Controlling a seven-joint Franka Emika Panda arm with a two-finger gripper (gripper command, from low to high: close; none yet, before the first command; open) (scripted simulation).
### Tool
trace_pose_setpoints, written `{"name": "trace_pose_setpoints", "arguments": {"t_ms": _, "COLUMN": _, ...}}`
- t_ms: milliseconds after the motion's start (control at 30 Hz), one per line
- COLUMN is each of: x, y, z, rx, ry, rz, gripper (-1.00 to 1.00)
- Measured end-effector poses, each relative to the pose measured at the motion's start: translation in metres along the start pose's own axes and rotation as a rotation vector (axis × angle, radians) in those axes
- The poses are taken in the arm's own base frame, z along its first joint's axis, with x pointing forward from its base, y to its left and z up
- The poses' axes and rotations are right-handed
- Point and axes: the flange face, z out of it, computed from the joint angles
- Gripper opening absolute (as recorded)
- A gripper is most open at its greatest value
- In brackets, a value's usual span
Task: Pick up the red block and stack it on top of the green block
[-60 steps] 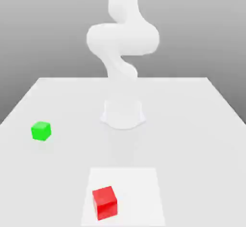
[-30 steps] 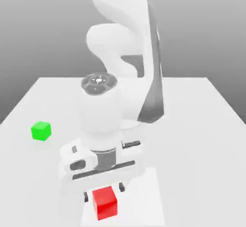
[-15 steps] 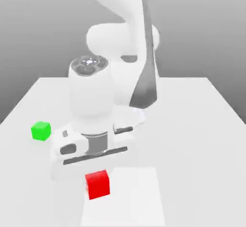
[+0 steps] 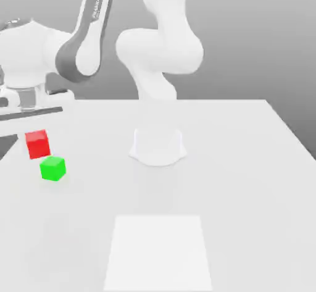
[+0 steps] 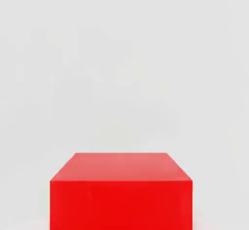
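The red block [image 4: 37, 144] hangs off the table at the exterior view's left, under the white hand of my gripper [image 4: 35, 131], which is shut on it. The green block [image 4: 52, 168] sits on the white table just below the red one and slightly to its right in that view. The two cubes are apart. In the hand view the red block [image 5: 121, 190] is close to the camera, with plain white table surface behind it. The block hides my fingertips.
The arm's round white base [image 4: 158, 146] stands at the middle of the table [image 4: 247, 179]. A lighter square patch [image 4: 157, 250] lies near the front edge. The arm's grey-and-white links arch over the far left of the table.
The hand closed on the red block on the square patch, lifted it, and carried it to the exterior view's left, near the green block. The green block has not moved.
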Motion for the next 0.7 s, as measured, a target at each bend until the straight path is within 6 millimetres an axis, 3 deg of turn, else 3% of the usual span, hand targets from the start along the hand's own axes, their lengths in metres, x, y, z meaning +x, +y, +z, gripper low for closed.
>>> {"name": "trace_pose_setpoints", "arguments": {"t_ms": 100, "x": -0.017, "y": 0.005, "z": 0.007, "rx": 0.009, "ry": 0.011, "rz": -0.013, "gripper": -1.0}}
{"name": "trace_pose_setpoints", "arguments": {"t_ms": 700, "x": -0.017, "y": 0.005, "z": 0.059, "rx": 0.014, "ry": 0.017, "rz": -0.015, "gripper": -1.0}}
